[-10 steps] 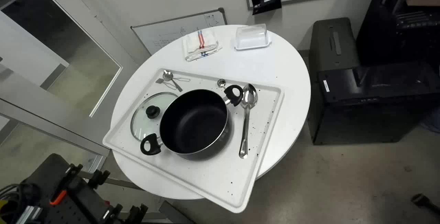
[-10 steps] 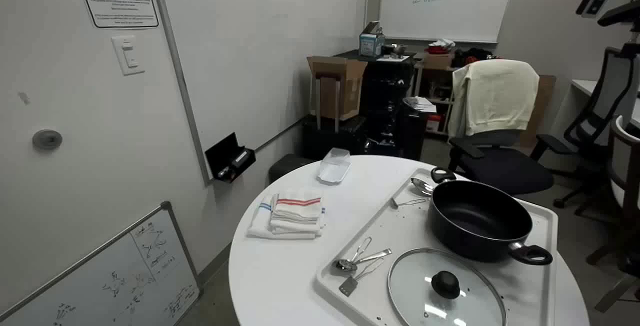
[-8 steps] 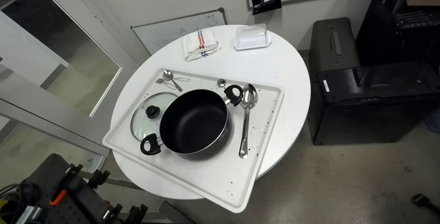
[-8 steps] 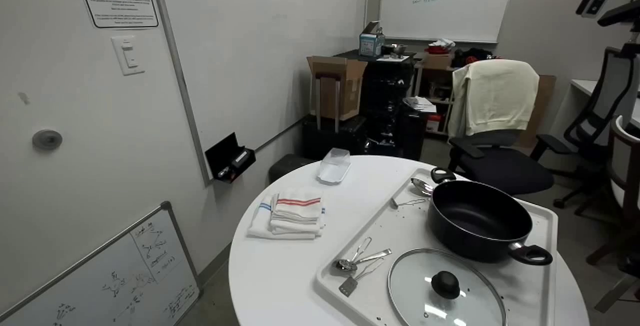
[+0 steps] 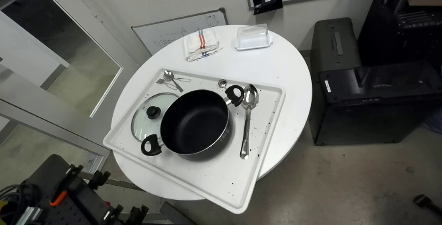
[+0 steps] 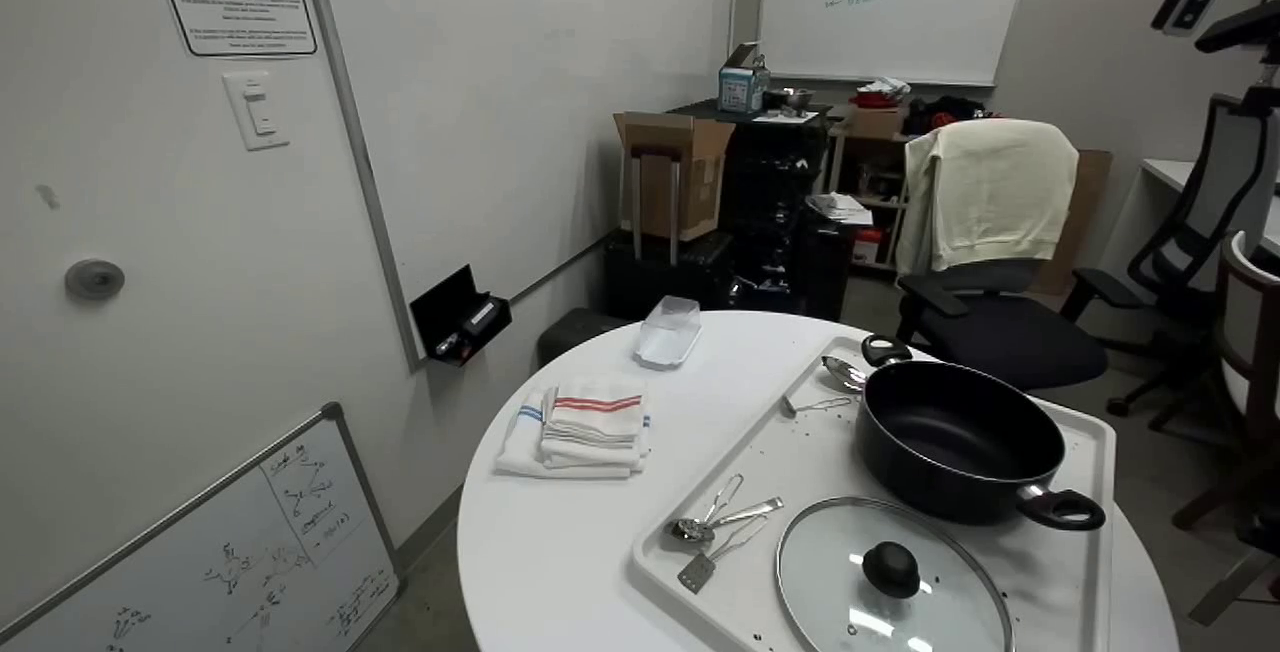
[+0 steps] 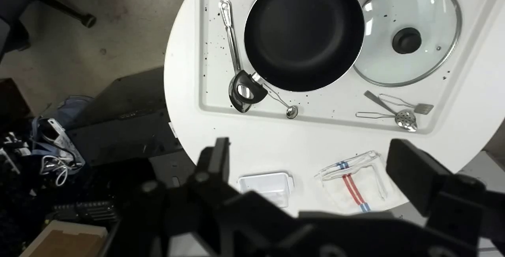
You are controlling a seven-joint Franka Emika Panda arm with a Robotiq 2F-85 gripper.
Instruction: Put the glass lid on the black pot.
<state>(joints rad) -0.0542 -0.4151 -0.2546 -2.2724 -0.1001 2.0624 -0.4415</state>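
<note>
The glass lid lies flat on the white tray, black knob up, close beside the black pot. The pot stands upright and uncovered; its inside looks empty. In an exterior view the lid is in front of the pot and its near edge is cut off. In the wrist view the lid is at upper right and the pot at top middle, one handle over the lid's edge. My gripper is open and empty, high above the table, its fingers apart over the towel side.
A large metal spoon lies by the pot's far handle. Several small utensils lie near the tray's edge by the lid. A folded towel and a white box with a clear cover sit on the round table beyond the tray.
</note>
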